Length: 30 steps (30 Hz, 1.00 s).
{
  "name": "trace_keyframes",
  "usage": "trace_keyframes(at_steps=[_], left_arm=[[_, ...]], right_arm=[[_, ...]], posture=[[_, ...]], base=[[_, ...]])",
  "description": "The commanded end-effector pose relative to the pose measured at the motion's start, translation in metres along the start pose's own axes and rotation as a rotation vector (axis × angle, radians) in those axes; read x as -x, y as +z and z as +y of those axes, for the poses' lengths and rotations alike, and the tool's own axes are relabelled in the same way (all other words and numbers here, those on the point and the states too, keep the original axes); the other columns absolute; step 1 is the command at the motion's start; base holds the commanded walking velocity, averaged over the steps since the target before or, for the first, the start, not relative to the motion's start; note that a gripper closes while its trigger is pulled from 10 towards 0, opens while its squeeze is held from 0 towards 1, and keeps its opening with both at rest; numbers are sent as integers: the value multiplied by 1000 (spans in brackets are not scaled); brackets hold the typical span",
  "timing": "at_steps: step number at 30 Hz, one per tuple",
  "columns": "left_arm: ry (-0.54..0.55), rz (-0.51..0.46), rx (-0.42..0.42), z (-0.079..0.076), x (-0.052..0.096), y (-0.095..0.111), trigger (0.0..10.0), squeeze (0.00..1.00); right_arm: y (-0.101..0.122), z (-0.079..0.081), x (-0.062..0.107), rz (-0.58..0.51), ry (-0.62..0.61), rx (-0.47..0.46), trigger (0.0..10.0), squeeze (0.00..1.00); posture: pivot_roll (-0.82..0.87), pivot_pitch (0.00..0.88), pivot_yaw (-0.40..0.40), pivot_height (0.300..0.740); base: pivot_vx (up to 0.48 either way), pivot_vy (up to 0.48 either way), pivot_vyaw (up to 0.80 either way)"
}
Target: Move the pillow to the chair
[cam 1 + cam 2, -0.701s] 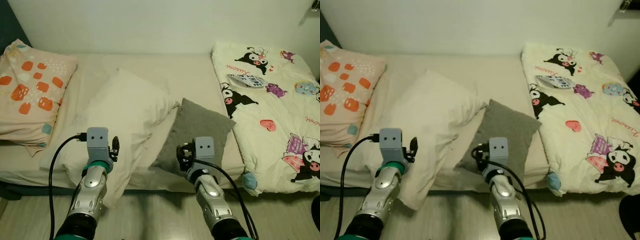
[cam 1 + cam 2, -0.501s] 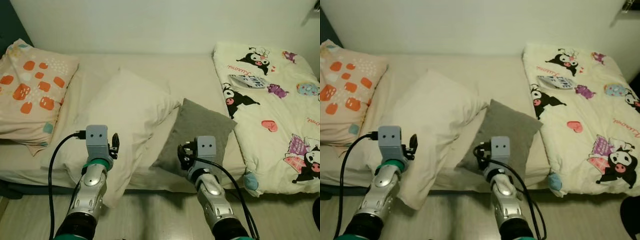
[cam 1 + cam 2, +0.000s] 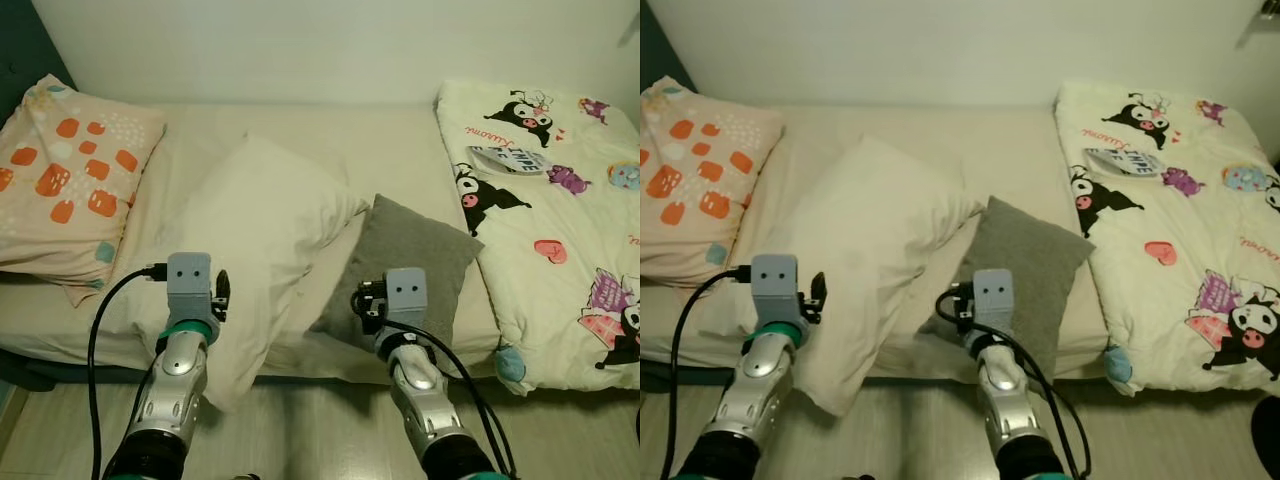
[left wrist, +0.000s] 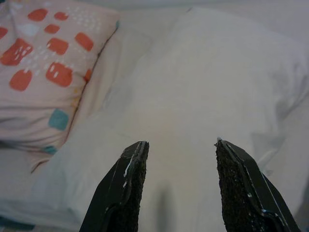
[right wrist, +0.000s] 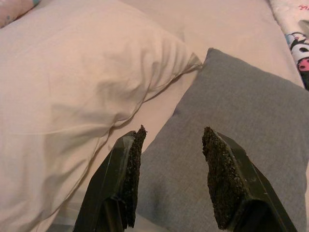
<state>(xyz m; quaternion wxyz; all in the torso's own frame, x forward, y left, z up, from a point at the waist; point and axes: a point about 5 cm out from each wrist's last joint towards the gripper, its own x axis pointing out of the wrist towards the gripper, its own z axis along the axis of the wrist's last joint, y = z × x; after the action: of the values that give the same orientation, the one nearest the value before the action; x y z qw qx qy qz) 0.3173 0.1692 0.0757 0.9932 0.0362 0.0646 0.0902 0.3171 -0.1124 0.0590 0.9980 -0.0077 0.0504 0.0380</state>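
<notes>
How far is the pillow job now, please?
Done: nothing; the white pillow lies on the bed. In hand: the open left end effector points at it, the open right end effector at the grey cushion. Left: grasp, carry to the chair.

2 silver arms reach forward from bottom of head views, side by side, well apart. Left black two-finger gripper [image 4: 178, 188]: fingers [image 4: 128, 186] spread wide, nothing between them. Right black two-finger gripper [image 5: 171, 176]: fingers [image 5: 224, 181] likewise parted, nothing held. Grey camera block sits atop each wrist; black cable loops from each.
</notes>
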Motion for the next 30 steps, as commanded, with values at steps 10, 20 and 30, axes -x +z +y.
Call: trace_keyframes(at_steps=[10,20,30], left_arm=[[-147,6,-27,-18,2,2,10000,0],[-127,-82,-111,-28,4,17,10000,0],[-94,-105,-26,-13,8,20,10000,0]], right_arm=[[-26,-15,5,168,-53,-110,10000,0],[-15,-22,3,100,-75,-104,10000,0],[-4,-35,9,-19,-99,-44,10000,0]], posture=[[137,29,55,740],[107,36,10,740],[106,49,19,740]], base=[[0,0,0],[0,0,0],[0,0,0]])
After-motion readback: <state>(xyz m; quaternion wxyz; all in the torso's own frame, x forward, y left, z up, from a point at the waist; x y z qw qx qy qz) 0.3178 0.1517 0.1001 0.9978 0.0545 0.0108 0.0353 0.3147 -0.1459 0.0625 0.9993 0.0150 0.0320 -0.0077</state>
